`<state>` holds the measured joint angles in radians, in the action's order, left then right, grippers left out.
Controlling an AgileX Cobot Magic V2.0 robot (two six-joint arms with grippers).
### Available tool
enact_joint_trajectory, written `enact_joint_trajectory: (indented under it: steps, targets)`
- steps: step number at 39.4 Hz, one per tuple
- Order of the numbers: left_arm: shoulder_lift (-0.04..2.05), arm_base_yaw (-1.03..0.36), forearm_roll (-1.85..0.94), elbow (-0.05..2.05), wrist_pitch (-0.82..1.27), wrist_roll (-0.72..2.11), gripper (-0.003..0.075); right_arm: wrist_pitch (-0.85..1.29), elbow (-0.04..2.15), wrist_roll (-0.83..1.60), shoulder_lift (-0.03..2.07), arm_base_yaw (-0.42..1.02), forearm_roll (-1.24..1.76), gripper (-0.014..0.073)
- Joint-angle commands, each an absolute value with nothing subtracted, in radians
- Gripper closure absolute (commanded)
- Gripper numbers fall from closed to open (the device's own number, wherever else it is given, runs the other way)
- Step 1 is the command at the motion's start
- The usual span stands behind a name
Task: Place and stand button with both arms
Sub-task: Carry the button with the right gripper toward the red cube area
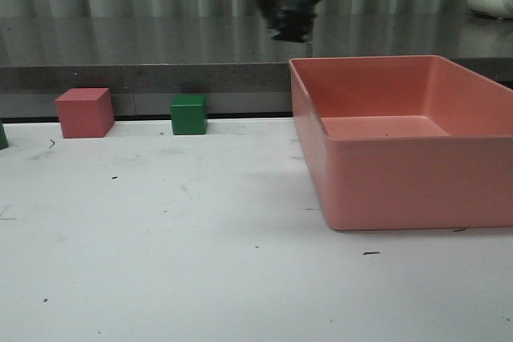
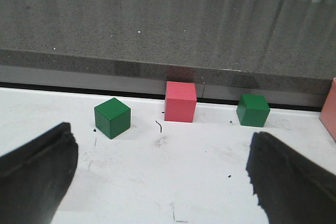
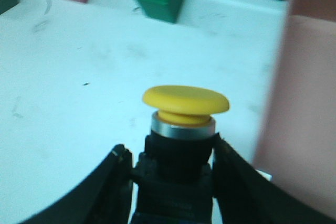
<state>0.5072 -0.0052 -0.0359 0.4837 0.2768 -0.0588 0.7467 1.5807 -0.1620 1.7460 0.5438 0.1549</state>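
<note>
My right gripper clamps the black base of the button, its yellow cap pointing out above open white table with the pink bin's wall near on one side. My left gripper hangs spread wide over bare tabletop. Beyond, two green cubes flank a pink cube at the table's far edge, under the grey ledge.

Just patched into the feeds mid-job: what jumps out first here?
The big pink bin fills the right side of the table. The yellow-capped button sits clamped in the right gripper, held high near the bin's left wall. A pink cube and green cube line the table's back edge; the left gripper is open.
</note>
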Motion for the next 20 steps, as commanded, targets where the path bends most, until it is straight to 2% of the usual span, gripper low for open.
enact_joint_trajectory:
  steps: [1,5,11,20]
  targets:
    - [0.517,-0.004,-0.042,0.52,0.196,-0.062,0.0104,0.704,1.668,-0.159,1.775,0.632,0.213,0.0461]
    - [0.517,-0.004,-0.042,0.52,0.196,-0.062,0.0104,0.677,1.711,-0.16,1.868,0.693,0.284,0.0461]
    - [0.517,-0.004,-0.042,0.52,0.196,-0.062,0.0104,0.617,1.719,-0.16,1.983,0.711,0.484,0.0461]
    - [0.517,-0.004,-0.042,0.52,0.196,-0.062,0.0104,0.566,1.719,-0.165,2.075,0.708,0.495,0.0461]
